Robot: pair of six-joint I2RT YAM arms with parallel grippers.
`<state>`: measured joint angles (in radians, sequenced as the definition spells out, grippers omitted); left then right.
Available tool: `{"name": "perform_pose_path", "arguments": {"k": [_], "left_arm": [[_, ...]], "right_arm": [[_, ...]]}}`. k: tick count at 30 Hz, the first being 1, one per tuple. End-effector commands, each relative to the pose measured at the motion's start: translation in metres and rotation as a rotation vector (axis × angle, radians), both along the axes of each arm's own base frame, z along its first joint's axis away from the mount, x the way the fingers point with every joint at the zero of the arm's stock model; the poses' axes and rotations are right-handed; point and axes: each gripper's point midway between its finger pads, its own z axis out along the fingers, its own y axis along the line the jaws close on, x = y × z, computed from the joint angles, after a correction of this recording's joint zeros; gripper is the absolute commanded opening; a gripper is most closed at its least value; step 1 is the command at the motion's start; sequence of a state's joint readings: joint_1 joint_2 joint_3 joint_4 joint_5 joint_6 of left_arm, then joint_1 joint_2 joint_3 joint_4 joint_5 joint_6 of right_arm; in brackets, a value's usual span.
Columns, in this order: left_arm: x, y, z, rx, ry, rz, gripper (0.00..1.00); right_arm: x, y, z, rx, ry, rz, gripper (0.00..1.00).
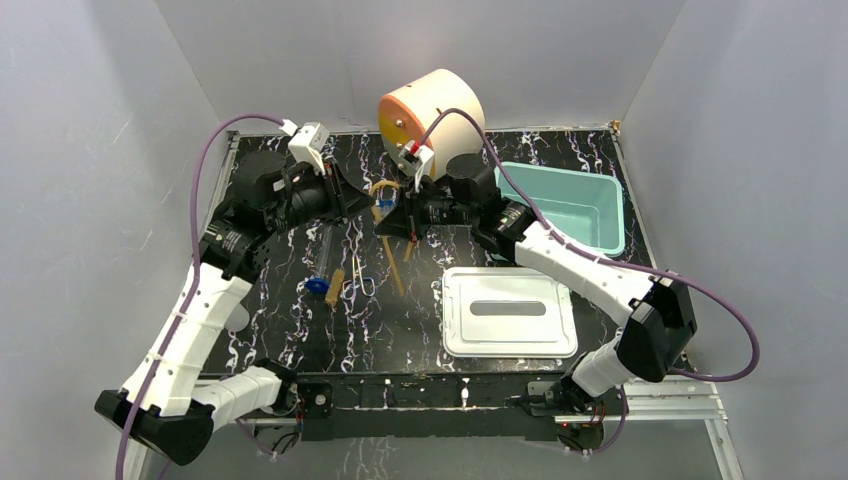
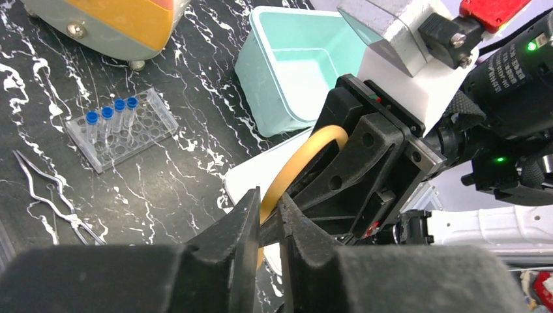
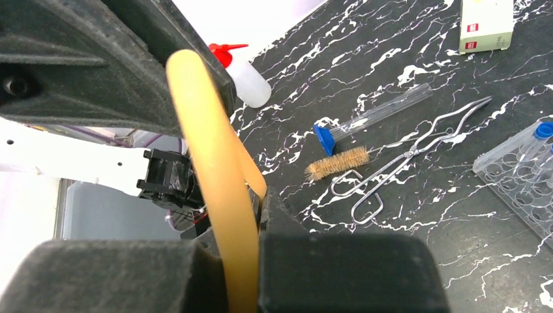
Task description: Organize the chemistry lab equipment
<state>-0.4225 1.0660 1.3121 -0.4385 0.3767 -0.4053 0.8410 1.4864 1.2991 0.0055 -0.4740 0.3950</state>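
Note:
A loop of tan rubber tubing [image 1: 383,190] [image 2: 306,153] [image 3: 209,143] hangs above the table's middle, in front of the cabinet. My left gripper [image 1: 362,205] [image 2: 269,205] is shut on one part of the loop. Facing it, my right gripper [image 1: 388,215] [image 3: 244,222] is shut on another part. A clear tube rack [image 2: 124,130] [image 3: 522,182] holds several blue-capped tubes [image 2: 111,114]. On the table lie a clear blue-capped tube [image 1: 322,260] [image 3: 372,117], a small bristle brush [image 1: 336,285] [image 3: 338,163] and metal tongs [image 1: 358,278] [image 2: 52,202] [image 3: 417,153].
The round cream-and-orange cabinet [image 1: 430,115] [image 2: 111,19] stands at the back centre. The teal tub [image 1: 570,205] [image 2: 293,72] sits at the back right, its white lid [image 1: 508,312] in front of it. A red-capped wash bottle [image 3: 244,75] and a white box [image 3: 486,26] lie to the left.

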Motion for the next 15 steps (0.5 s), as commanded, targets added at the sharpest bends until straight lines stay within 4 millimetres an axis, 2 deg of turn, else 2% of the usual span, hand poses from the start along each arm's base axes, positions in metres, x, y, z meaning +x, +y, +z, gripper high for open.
{"name": "perform_pose_path", "arguments": {"k": [1,2,3,4,6,11,15], "left_arm": [[-0.005,0.000,0.008,-0.031,-0.019,0.005,0.30],[-0.004,0.002,0.007,-0.029,-0.017,0.016,0.48],[-0.003,0.004,0.006,-0.027,-0.015,0.030,0.59],[-0.002,0.006,0.005,-0.021,-0.013,0.049,0.67],[0.003,0.017,0.000,-0.009,0.002,0.128,0.78],[0.012,0.051,-0.018,0.009,0.062,0.371,0.84],[0.001,0.054,-0.024,-0.014,0.080,0.371,0.85]], "right_arm": [[0.001,0.000,0.028,0.073,-0.076,-0.014,0.00],[0.003,-0.002,0.029,0.067,-0.082,-0.026,0.00],[0.005,-0.003,0.031,0.065,-0.094,-0.038,0.00],[0.008,-0.005,0.029,0.051,-0.098,-0.052,0.00],[0.015,-0.011,0.031,0.039,-0.112,-0.076,0.00],[0.049,-0.039,0.034,-0.002,-0.110,-0.159,0.00],[0.091,-0.080,0.046,-0.027,-0.125,-0.305,0.00]]}}
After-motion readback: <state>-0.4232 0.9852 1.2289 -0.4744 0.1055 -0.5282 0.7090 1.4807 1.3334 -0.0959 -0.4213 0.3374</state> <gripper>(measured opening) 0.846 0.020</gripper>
